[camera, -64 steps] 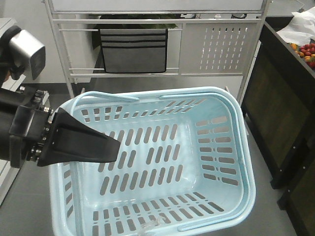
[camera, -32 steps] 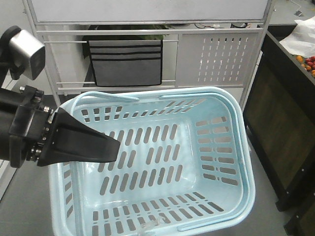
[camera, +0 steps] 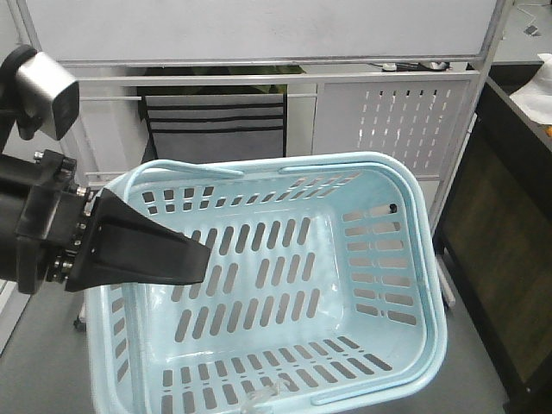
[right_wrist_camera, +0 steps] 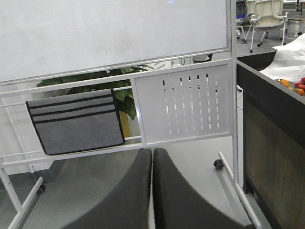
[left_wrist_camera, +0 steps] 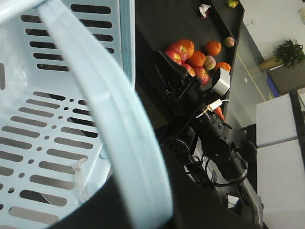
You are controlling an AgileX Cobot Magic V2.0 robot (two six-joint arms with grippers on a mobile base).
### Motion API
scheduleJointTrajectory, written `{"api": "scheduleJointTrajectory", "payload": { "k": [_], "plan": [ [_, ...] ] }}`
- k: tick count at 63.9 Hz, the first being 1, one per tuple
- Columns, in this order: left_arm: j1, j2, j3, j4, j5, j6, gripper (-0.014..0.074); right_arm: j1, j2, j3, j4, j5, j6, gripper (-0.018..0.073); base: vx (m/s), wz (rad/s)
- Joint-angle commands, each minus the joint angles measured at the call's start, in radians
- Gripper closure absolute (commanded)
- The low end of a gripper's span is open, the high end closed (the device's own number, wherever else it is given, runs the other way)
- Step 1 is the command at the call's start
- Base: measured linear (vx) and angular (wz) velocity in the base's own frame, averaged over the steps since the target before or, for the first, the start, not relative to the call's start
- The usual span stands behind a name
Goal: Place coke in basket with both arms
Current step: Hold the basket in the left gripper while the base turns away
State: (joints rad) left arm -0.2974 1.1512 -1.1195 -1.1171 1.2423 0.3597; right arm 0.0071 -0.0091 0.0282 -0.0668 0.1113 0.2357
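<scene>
Starting at the left of the front view, we see a silver-grey module (camera: 47, 82) above the left gripper (camera: 203, 255). This gripper is a black wedge lying across the basket (camera: 427, 259) at its left rim, tip pointing right; side-on, we cannot tell whether its fingers are apart. The basket sits just below the camera, mouth up. Its long axis apparently runs left to right, with thin handles (camera: 198, 170) folded along the far and near rims. From wedge tip to right wall the interior lies open. Behind stands a white rack (camera: 405, 112) with a grey pocket organiser (camera: 216, 125); a dark tabletop (camera: 517, 112) flanks the right. The right gripper (right_wrist_camera: 152, 155) faces that rack, fingers (right_wrist_camera: 133, 181) pressed flat together.
</scene>
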Motion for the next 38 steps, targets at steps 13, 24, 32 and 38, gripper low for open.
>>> {"api": "scheduleJointTrajectory", "payload": {
  "k": [13, 24, 32, 38],
  "plan": [
    [-0.004, -0.023, -0.026, -0.099, 0.002, 0.002, 0.0604, -0.004, -0.018, 0.015, -0.005, -0.076, -0.002, 0.0564, 0.33, 0.03],
    [-0.004, -0.023, -0.026, -0.099, 0.002, 0.002, 0.0604, -0.004, -0.018, 0.015, -0.005, -0.076, -0.002, 0.0564, 0.33, 0.08],
    [-0.004, -0.023, -0.026, -0.099, 0.002, 0.002, 0.0604, -0.004, -0.018, 0.015, -0.005, -0.076, -0.002, 0.0564, 0.32, 0.12],
    [-0.004, -0.023, -0.026, -0.099, 0.002, 0.002, 0.0604, -0.004, -0.018, 0.015, -0.005, -0.076, -0.002, 0.0564, 0.30, 0.17]
  ]
}}
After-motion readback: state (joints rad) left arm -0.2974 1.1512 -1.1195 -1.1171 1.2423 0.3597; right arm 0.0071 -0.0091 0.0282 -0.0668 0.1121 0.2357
